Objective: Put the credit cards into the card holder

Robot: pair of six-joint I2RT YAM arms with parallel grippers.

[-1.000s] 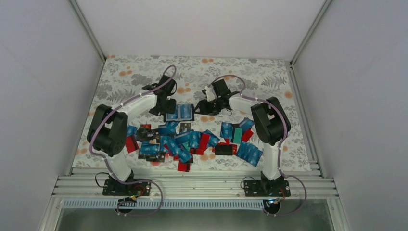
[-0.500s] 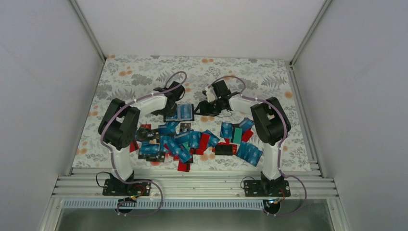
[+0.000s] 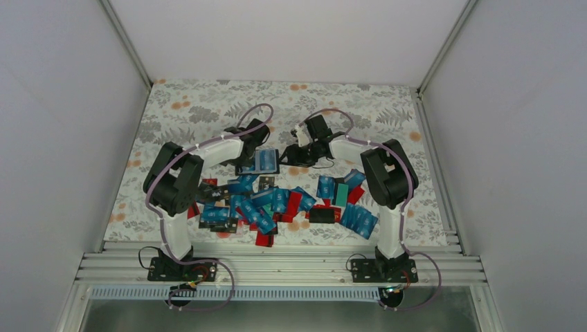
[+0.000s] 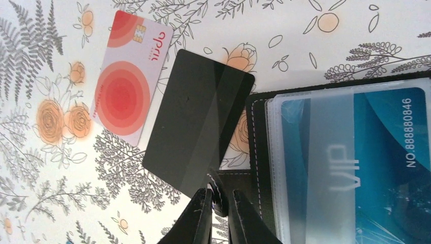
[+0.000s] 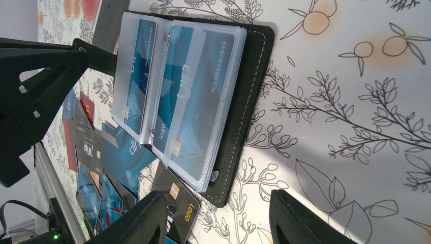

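On the left, the left fingers [image 4: 203,218] were drawn nearly together, and they appeared to pinch the end of the card holder's strap. A black card lay beside a red card [image 4: 124,91] and reached the left edge of the card holder [image 5: 249,91]. The holder lay open at the far middle of the surface [image 3: 194,104], with a few blue cards already in its clear sleeves. Just to its right, the right fingers [image 5: 295,218] stood spread and grasped nothing. Most of the credit cards [image 3: 263,204] lay heaped on the near side, so the task looked barely begun.
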